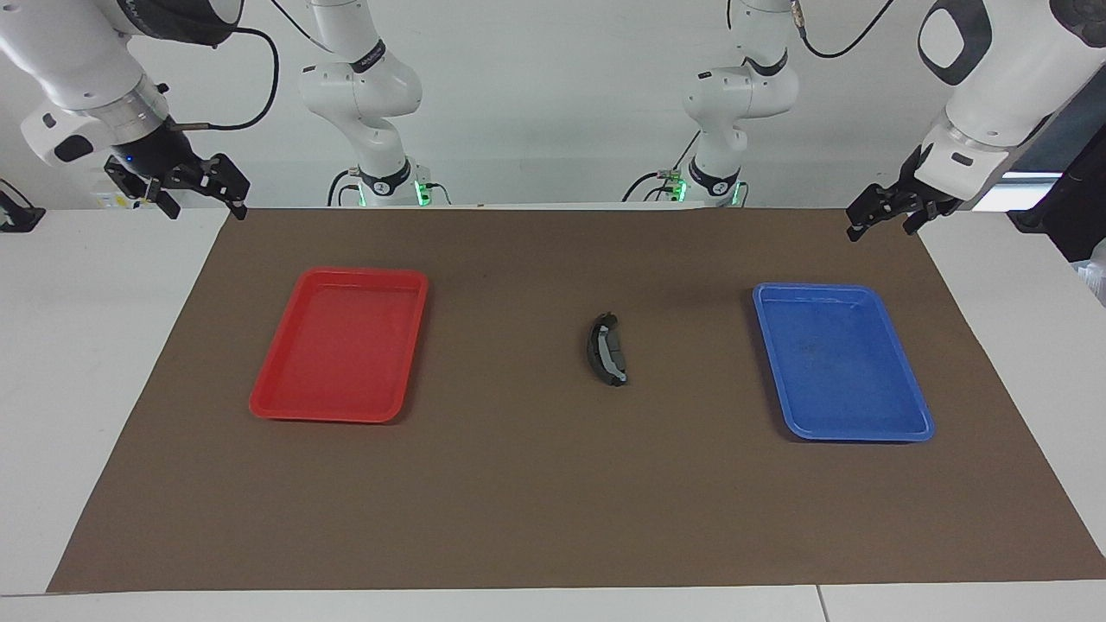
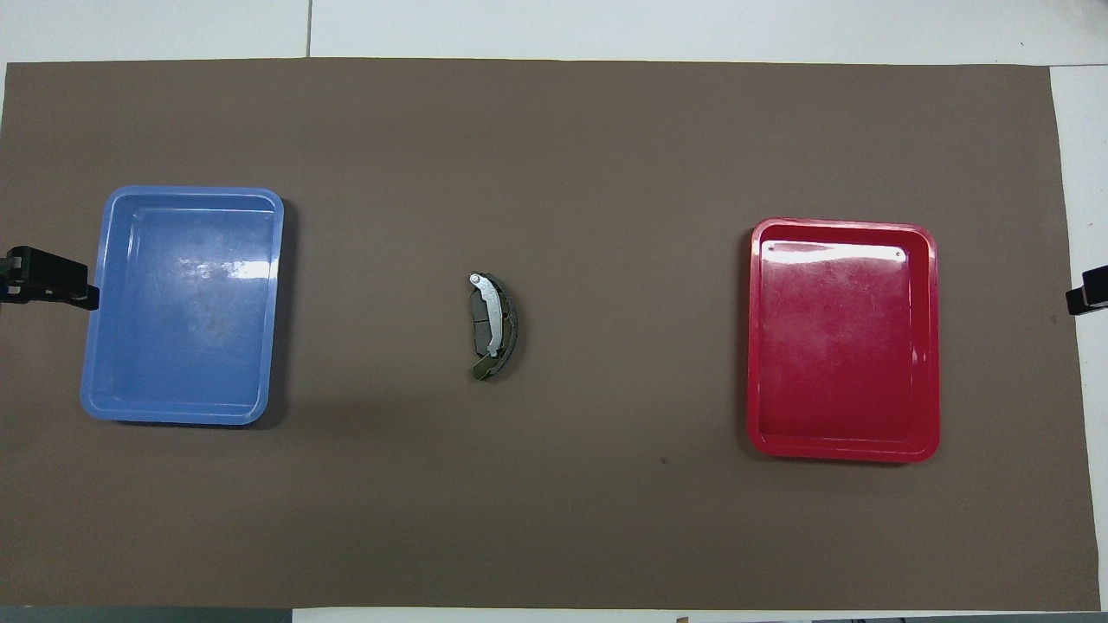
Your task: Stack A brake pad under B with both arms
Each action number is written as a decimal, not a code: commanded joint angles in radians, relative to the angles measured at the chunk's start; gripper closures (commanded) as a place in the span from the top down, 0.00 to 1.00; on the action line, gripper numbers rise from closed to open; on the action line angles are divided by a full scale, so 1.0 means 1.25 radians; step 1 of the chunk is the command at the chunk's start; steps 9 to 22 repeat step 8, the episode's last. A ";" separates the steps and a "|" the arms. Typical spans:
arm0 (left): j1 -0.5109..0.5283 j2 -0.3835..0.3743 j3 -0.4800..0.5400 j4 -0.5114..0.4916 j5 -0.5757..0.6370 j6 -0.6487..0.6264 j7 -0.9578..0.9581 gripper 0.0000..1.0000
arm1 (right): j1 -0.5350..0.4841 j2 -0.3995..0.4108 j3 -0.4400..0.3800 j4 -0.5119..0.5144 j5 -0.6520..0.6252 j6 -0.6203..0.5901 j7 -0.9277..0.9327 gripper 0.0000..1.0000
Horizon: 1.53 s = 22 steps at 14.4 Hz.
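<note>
**Two pads stacked at mid-desk, both arms up at the mat's two ends**

White desk (image 1: 112, 363) carries a wide brown mat (image 1: 553, 484) that covers most of it. On the mat sit two shallow trays with nothing in them: a red tray (image 1: 340, 281) toward the right arm's end and a blue tray (image 1: 916, 432) toward the left arm's end, well apart. Both arms wait raised at the mat's two short ends. The right gripper (image 1: 226, 192) hangs by the middle of the mat's edge at its own end, its fingers spread with nothing between them. The left gripper (image 1: 881, 216) hangs by the middle of the opposite edge, its fingers also apart and bare. Between the trays, roughly mid-mat, lie the two pads together: B (image 2: 492, 316), the long crescent with its light grey strip, lies on top of the A brake pad (image 2: 509, 322), whose darker body shows along one side beneath it.
</note>
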<state>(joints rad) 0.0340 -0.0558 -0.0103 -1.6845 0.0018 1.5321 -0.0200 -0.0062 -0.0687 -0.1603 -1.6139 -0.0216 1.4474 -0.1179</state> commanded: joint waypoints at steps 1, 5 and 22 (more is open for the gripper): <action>0.003 -0.019 -0.003 -0.022 0.006 0.014 -0.010 0.99 | 0.006 -0.013 -0.001 -0.033 -0.005 0.023 -0.001 1.00; 0.003 -0.019 -0.003 -0.022 0.005 0.014 -0.010 0.99 | 0.005 -0.013 -0.001 -0.043 -0.007 0.048 0.000 1.00; 0.003 -0.019 -0.003 -0.022 0.005 0.014 -0.010 0.99 | 0.005 -0.013 0.004 -0.043 -0.007 0.047 0.000 1.00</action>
